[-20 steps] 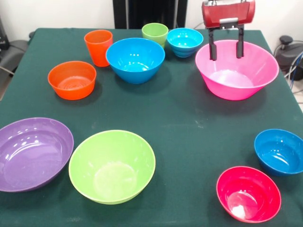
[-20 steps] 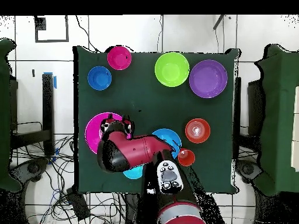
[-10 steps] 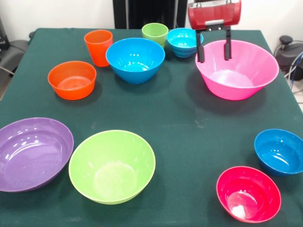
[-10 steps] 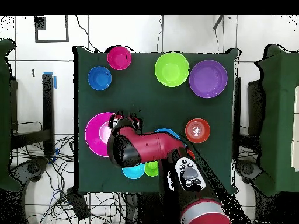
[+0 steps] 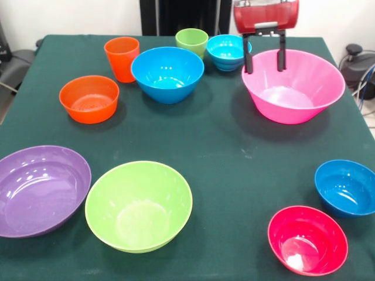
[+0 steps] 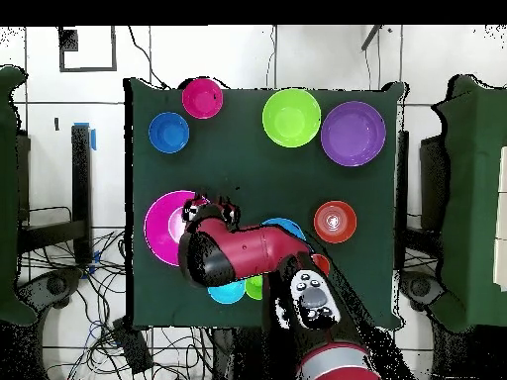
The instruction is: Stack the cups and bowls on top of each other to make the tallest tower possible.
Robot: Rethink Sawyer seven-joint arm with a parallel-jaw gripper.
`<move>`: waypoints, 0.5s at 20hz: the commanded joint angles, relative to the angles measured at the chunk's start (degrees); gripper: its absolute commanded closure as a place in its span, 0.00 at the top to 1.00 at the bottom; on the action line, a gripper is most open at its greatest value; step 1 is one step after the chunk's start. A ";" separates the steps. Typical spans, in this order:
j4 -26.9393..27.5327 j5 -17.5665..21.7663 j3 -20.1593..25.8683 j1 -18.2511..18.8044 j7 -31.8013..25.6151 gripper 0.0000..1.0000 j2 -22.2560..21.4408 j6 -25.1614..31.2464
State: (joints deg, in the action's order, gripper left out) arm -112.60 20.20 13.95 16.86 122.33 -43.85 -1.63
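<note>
My gripper (image 5: 265, 61) hangs open and empty, its two black fingers (image 5: 248, 62) straddling the far left rim of the huge pink bowl (image 5: 319, 98). Just left of it sit a small blue bowl (image 5: 227, 51) and the light green cup (image 5: 191, 41). The orange cup (image 5: 122, 58) stands beside the large blue bowl (image 5: 167, 73). Also on the cloth are the orange bowl (image 5: 89, 98), purple bowl (image 5: 38, 190), lime green bowl (image 5: 139, 205), red bowl (image 5: 307, 239) and another small blue bowl (image 5: 347, 187). Overhead, the gripper (image 6: 207, 208) is at the pink bowl's (image 6: 156, 228) edge.
All pieces stand apart on a dark green tablecloth (image 5: 234, 146), none stacked. From above, the red arm (image 6: 243, 252) covers part of the large blue bowl (image 6: 289, 229) and the small pieces near the base. Cables and table frames lie on the floor around the table.
The gripper has shifted from over the pink bowl's middle toward its rim nearer the small blue bowl. It stays open. In the last half second it barely moved.
</note>
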 commanded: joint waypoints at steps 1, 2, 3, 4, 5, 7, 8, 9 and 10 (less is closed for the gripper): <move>0.80 5.55 -1.20 -3.52 -0.66 1.00 2.84 2.79; 0.67 5.68 -1.00 -3.36 -0.66 1.00 2.62 2.96; 0.48 5.81 -0.50 -2.95 -0.49 1.00 2.56 2.96; -0.02 6.06 0.47 -2.13 -0.41 1.00 2.24 2.74; -0.33 6.16 1.15 -1.54 -0.21 1.00 2.19 2.58; 0.11 6.84 1.25 -1.18 -0.09 1.00 3.09 1.55; 0.43 7.18 1.48 -0.82 -0.01 1.00 4.05 0.88; 1.10 7.91 2.00 -0.12 -0.06 1.00 5.76 -0.39; 1.72 8.54 2.94 0.87 -0.08 1.00 7.57 -1.47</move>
State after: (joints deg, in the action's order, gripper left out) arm -112.56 23.24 13.79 15.31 122.33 -42.89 -1.80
